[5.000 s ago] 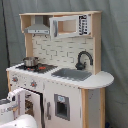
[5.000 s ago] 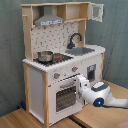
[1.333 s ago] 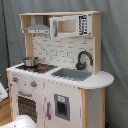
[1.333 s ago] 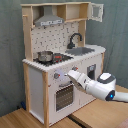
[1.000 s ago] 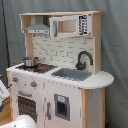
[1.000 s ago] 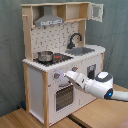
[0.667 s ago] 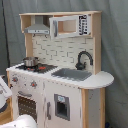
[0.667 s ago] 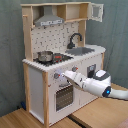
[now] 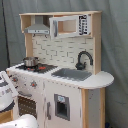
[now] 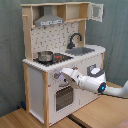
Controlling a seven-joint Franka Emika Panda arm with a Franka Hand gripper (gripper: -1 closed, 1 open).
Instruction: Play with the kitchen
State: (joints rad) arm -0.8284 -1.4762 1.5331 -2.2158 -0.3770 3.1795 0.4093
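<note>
- At the first exterior view's left edge, part of the white arm shows before the toy kitchen; a small pot sits on its hob.
- Second exterior view: the gripper reaches the kitchen's front above the oven door; I cannot tell its finger state.

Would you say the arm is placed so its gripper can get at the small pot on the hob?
Probably not yet. In the second exterior view the gripper sits at the kitchen front, just below the counter edge, and the pot stands uncovered above it with the counter edge between.
</note>
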